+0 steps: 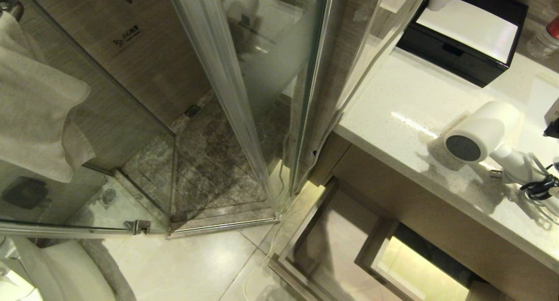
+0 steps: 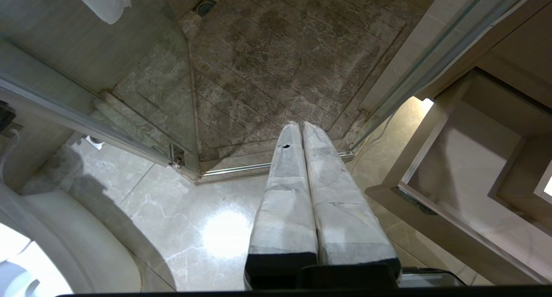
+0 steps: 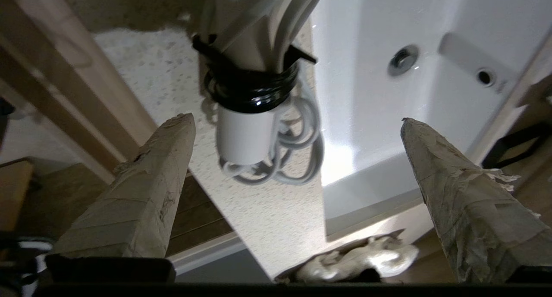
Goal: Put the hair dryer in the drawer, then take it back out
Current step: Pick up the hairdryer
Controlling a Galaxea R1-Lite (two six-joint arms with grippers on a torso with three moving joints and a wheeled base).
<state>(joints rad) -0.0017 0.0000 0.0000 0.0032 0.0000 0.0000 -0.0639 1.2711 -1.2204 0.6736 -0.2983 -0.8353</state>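
On counter: dryer [image 1: 482, 133] lies on its side near the front edge, grey round end facing out toward the drawer side, handle [image 3: 244, 133] pointing away toward the basin [image 3: 431, 73].
Handling: rigid plastic shell, probably light to moderate weight, smooth and a bit slippery (barrel is round, so it may roll if nudged).
Grab point: the handle, my call; narrower than the barrel and roughly straight. Best below the tie, or just above it, to avoid pinching cord loops.
Cord: white, looped and cinched to the handle by a black tie [image 3: 250, 88]; soft loops [image 3: 297, 150] hang loose and could snag a drawer edge.
Look: white short barrel, dark grey end, white handle.
Right gripper [image 3: 297, 124]: fingers spread wide, empty, straddling the handle end without touching it.
Left gripper [image 2: 300, 129]: fingers pressed together, parked over the floor by the shower.
Drawer [image 1: 323, 240]: pulled out below the counter, nothing visible in the shown part.
Stage: dryer is out of the drawer; cannot tell which half of the task this is.
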